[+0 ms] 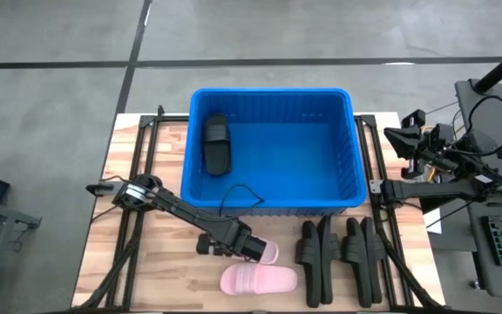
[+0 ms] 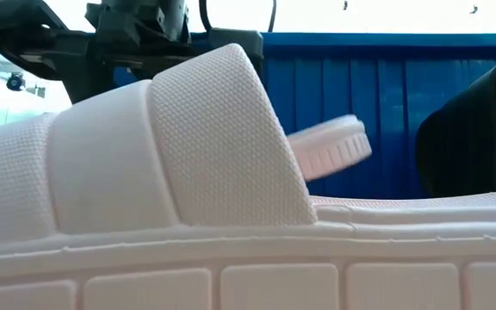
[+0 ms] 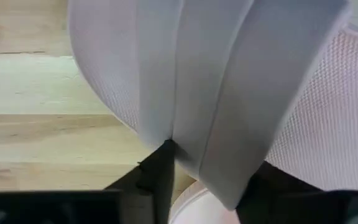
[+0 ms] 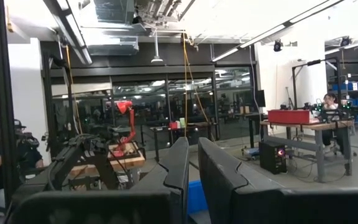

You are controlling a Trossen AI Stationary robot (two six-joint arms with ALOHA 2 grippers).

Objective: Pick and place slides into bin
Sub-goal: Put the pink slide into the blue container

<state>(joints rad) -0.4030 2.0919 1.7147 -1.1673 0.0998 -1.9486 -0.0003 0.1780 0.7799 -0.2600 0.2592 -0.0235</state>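
The left end effector (image 1: 264,251) is pinching a pink slide (image 1: 269,253) by its strap, just in front of the blue bin (image 1: 273,202), beside the other pink slide (image 1: 259,280) lying on the tabletop (image 1: 159,270). One black slide (image 1: 217,145) lies inside the bin, and black slides (image 1: 338,253) stand together to the right. The right end effector (image 4: 191,163) waits raised at the tabletop's right edge, fingers pressed nearly together.
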